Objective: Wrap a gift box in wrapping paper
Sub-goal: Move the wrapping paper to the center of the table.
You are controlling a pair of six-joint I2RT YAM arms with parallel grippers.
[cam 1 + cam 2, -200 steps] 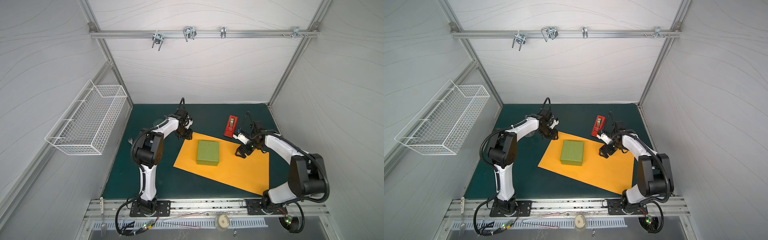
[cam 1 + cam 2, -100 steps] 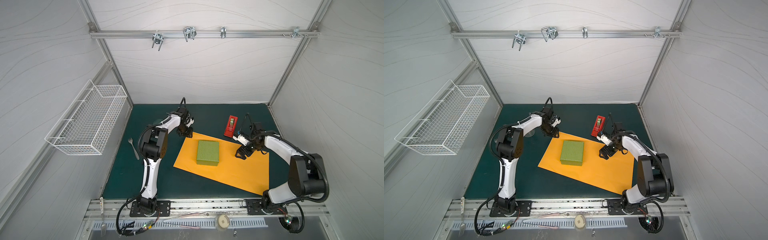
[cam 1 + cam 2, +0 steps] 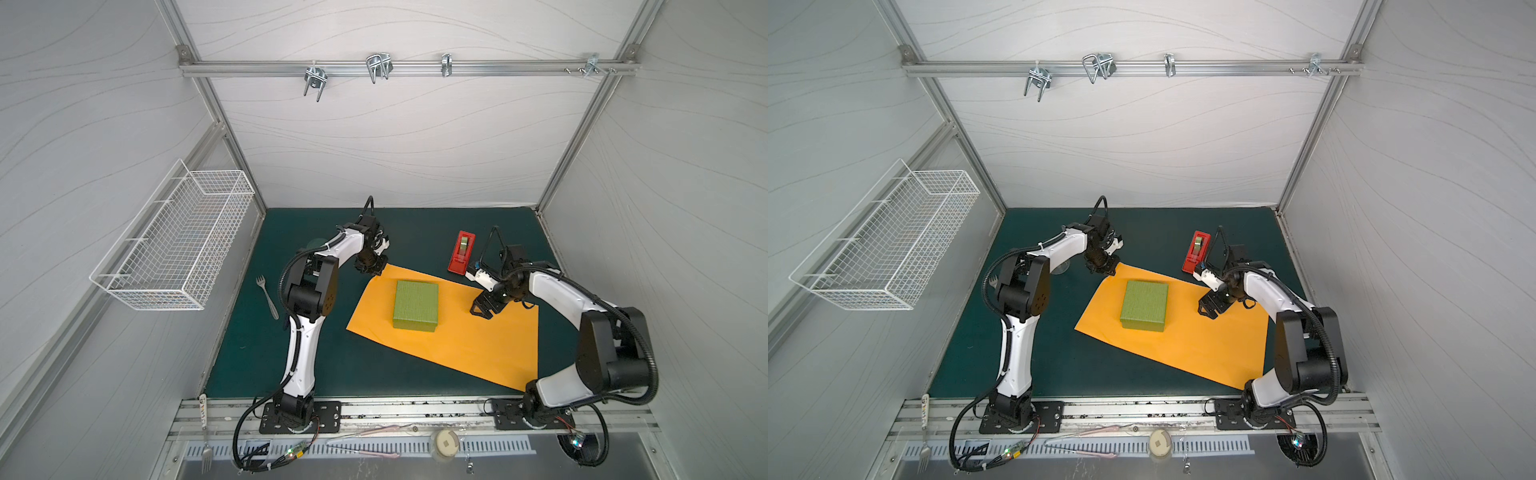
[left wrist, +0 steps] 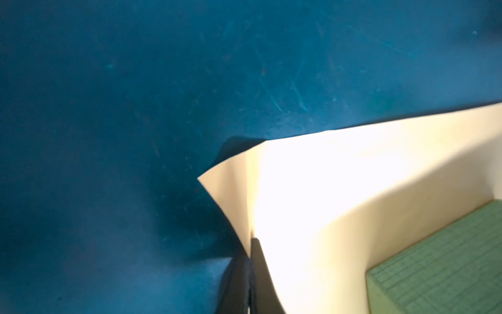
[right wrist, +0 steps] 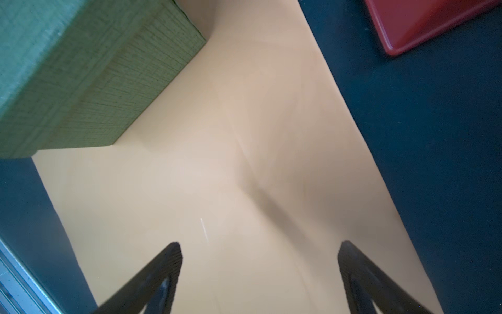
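The wrapping paper [image 3: 478, 345] is lying across the worktop [image 3: 266, 365], the gift box [image 3: 415, 305] sitting on its end nearer the left edge. My right end effector [image 3: 482, 311] is hovering spread over the paper; my left end effector [image 3: 376, 271] is pinching its far corner.

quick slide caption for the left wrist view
Left gripper shut on a raised corner of the wrapping paper, gift box resting on it.

The left arm [image 3: 300, 357] and the right arm [image 3: 559, 293] are built from smooth white tubes joined by chunky black blocks. A black ribbed hose [image 3: 283, 282] is looped along each arm. Each arm is bolted to a flat black plate [image 3: 328, 417] with silver screws.
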